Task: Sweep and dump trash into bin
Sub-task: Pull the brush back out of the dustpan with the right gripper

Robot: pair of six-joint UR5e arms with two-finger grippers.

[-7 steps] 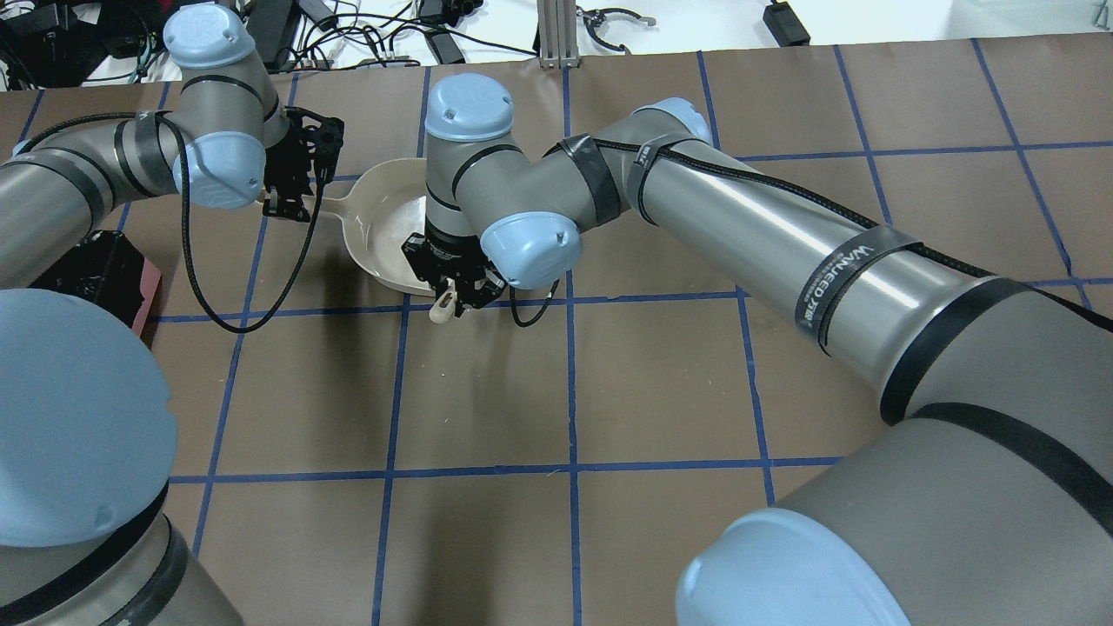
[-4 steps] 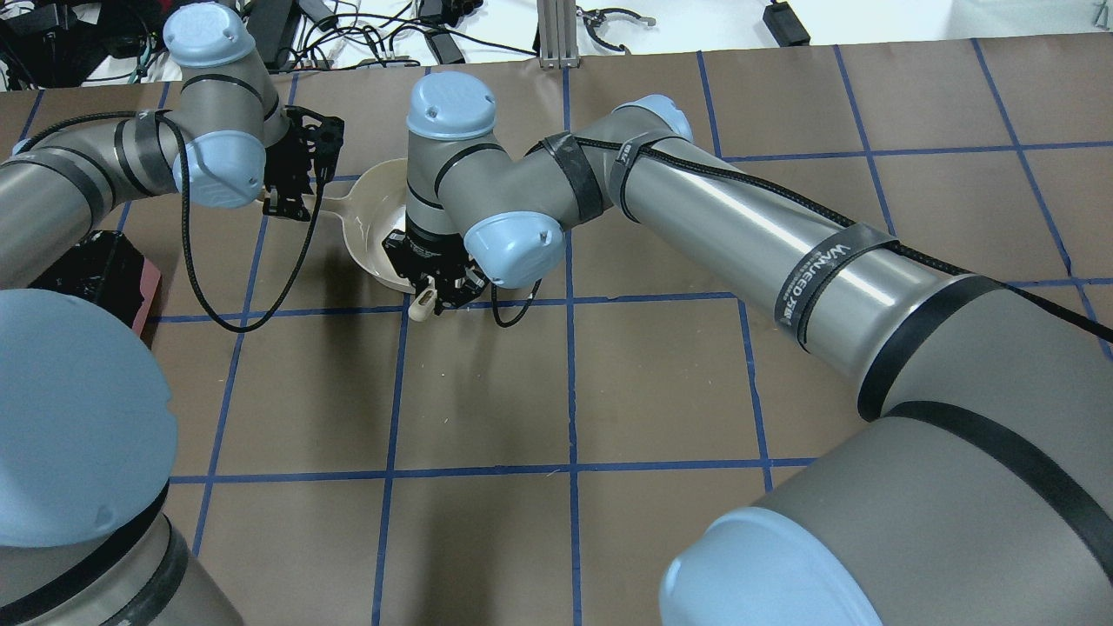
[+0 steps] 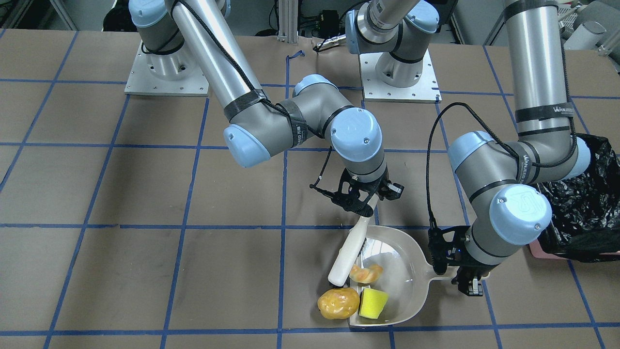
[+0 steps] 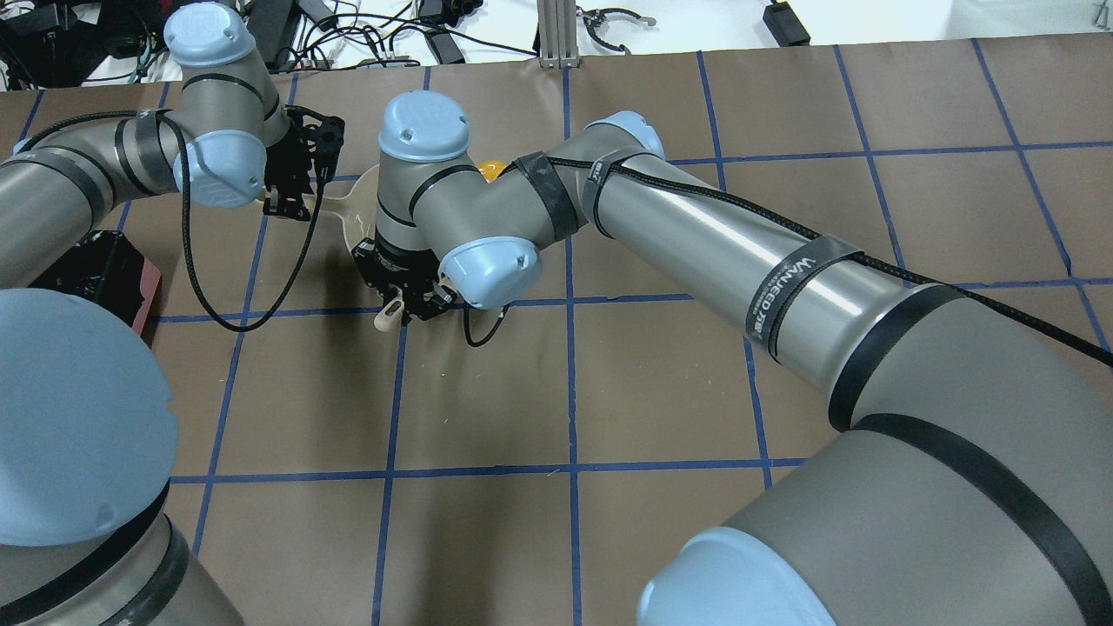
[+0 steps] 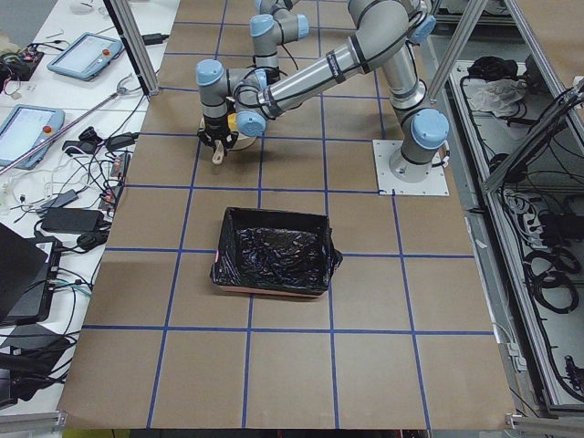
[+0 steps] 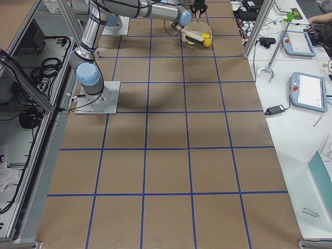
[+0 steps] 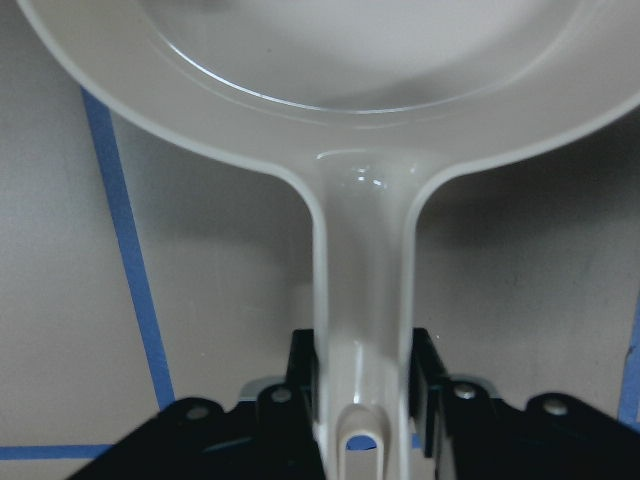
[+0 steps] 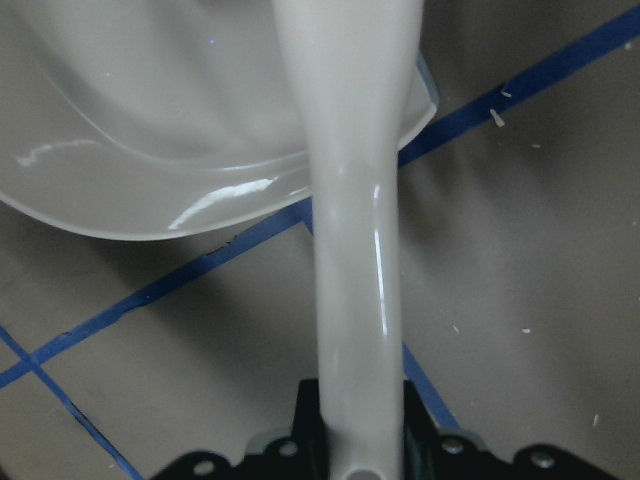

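Observation:
My left gripper [image 3: 468, 280] is shut on the handle of the beige dustpan [image 3: 404, 257], which is held just above the table; the handle [image 7: 365, 300] fills the left wrist view. My right gripper [image 3: 364, 199] is shut on the beige brush [image 3: 349, 247], whose head rests at the pan's open mouth. The croissant [image 3: 366, 273] and the yellow sponge [image 3: 373, 303] lie inside the pan. The potato [image 3: 338, 303] sits on the table, touching the pan's mouth corner. The bin [image 3: 581, 208], lined with black plastic, stands beside the left arm.
The bin [image 5: 274, 251] stands apart from the dustpan, nearer the table's left end. Cables and devices lie on the white bench past the table's far edge [image 4: 374, 43]. The brown paper carries a grid of blue tape lines.
My right arm has swung toward the left arm, dragging the brush across the dustpan's mouth. The potato now shows behind the right arm's elbow. The left gripper and dustpan have not moved.

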